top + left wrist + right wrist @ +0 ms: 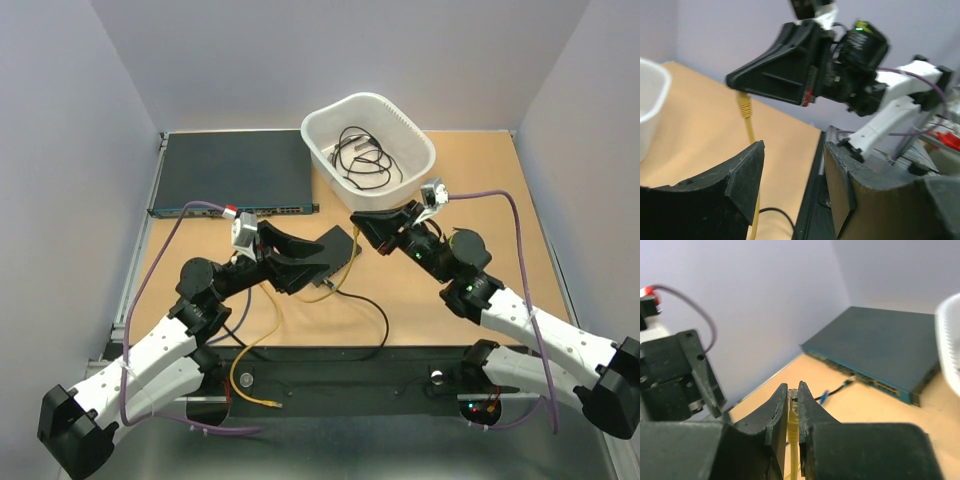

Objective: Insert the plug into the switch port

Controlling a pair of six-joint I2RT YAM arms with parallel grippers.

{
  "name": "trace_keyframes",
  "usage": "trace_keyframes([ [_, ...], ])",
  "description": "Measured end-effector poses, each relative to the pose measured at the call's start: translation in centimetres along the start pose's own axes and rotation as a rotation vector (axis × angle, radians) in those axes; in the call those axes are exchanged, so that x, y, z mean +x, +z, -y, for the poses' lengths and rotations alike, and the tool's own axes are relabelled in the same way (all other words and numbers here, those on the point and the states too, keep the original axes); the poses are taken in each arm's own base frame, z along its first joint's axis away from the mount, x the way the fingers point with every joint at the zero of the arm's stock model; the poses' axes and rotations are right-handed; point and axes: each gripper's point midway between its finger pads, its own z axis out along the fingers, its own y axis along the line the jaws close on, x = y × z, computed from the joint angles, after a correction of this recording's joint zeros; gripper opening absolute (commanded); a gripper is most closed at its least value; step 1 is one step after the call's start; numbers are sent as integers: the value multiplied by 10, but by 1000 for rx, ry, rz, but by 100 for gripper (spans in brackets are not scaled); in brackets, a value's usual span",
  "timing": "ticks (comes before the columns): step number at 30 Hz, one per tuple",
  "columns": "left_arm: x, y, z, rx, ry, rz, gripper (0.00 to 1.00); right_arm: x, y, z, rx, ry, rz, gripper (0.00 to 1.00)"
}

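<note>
**Plug pinched by R gripper**

The yellow plug is squeezed tight between the R gripper's fingers, up off the table, w/ its cord hanging down. The L gripper is spread wide, w/ nothing gripped. The small black box is seen mid-table; its port can't be made out. At 12 o'clock, black wires are piled in the white tub.
</note>
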Motion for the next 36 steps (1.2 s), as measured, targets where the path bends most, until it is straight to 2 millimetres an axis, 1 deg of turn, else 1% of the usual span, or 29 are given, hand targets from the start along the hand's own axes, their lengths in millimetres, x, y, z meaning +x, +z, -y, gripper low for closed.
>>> trace_keyframes([
  [2,-1,2,15,90,3,1,61,0,-2,-12,-79,14,-19,0],
  [5,3,5,25,159,4,-15,61,14,-4,-29,-183,45,-86,0],
  [6,7,6,24,166,-1,-25,61,21,-3,-34,-217,57,-117,1],
  [7,9,7,23,169,-5,-31,61,25,-2,-36,-237,64,-133,0],
  [9,19,9,17,157,-18,-50,61,33,0,-43,-279,85,-174,0],
  [13,32,10,5,126,-39,-81,60,41,-1,-53,-351,109,-215,1],
  [18,40,9,1,114,-32,-89,57,40,-2,-56,-381,111,-219,0],
  [26,41,8,-3,92,-9,-84,54,30,1,-59,-389,102,-195,0],
  [28,44,9,-12,57,-9,-85,53,26,0,-62,-405,104,-187,1],
  [31,54,11,-24,13,-29,-108,52,20,-2,-69,-438,99,-172,1],
  [36,59,10,-29,-6,-37,-118,47,19,-3,-72,-447,104,-170,0],
])
